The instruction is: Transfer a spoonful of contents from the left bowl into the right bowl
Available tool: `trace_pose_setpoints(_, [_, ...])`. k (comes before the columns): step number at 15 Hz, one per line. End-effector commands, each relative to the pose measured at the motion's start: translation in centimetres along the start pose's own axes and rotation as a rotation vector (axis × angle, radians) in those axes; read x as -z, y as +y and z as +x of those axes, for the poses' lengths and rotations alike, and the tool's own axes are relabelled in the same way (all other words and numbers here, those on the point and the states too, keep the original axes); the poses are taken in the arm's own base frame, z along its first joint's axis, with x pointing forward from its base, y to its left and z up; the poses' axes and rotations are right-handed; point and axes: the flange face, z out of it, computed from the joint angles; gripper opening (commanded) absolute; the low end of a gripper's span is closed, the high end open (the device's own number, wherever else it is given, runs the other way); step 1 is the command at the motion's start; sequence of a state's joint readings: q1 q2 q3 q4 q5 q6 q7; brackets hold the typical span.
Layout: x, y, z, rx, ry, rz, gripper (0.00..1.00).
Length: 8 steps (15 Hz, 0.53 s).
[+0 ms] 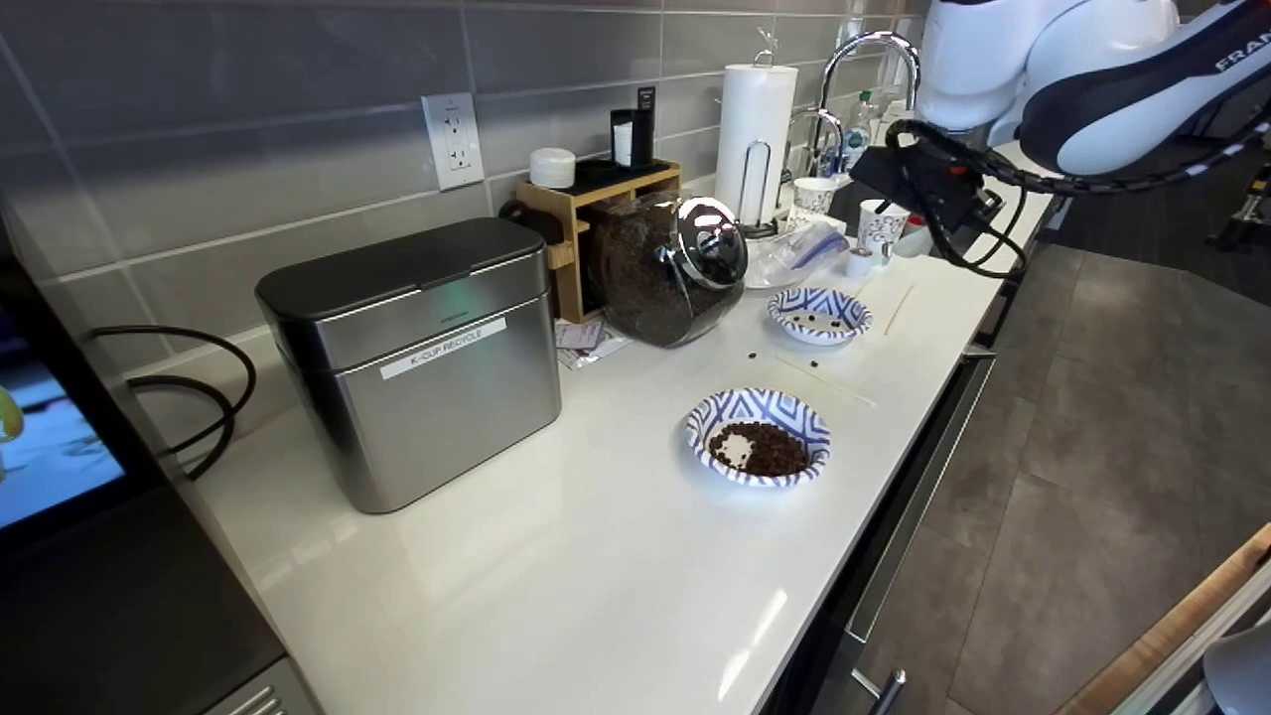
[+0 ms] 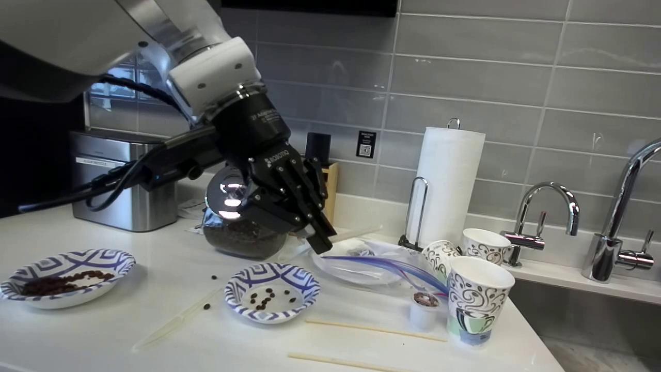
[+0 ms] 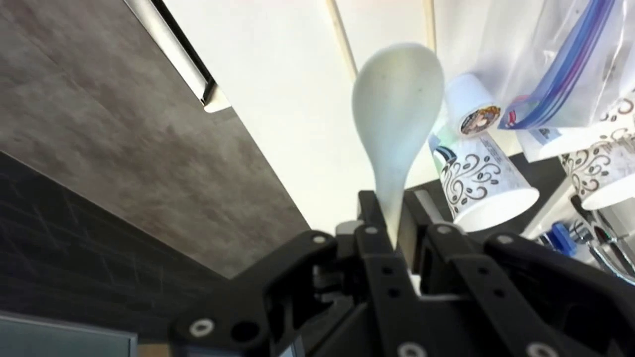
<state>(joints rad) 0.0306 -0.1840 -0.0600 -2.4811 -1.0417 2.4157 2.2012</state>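
Dark contents (image 1: 779,452) are lying in the left bowl (image 1: 757,404); a few beans (image 2: 266,300) are dotting the right bowl (image 2: 273,275). Fingers (image 3: 369,210) are clamping a pale spoon (image 3: 399,99) above the white counter (image 1: 556,566); grey wall tiles (image 1: 298,179) are rising behind, brown floor (image 1: 1072,427) showing alongside.

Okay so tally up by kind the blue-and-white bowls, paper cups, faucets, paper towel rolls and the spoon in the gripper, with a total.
Blue-and-white bowls: 2
Paper cups: 3
Faucets: 2
Paper towel rolls: 1
Spoon in the gripper: 1
Total: 9
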Motion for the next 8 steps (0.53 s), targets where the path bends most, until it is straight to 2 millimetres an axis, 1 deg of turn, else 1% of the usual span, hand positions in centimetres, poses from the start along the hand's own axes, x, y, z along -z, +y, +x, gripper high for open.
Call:
trace_pose_setpoints(1, [-0.6,1.7,1.4,0.033,-0.183,-0.022,0.03])
trace_pose_setpoints(5, [-1.6,2.9,1.4,0.092,-0.379,-0.095,0.03])
trace_pose_setpoints(8, [-1.6,3.5,1.6,0.119,-0.508,-0.159,0.03])
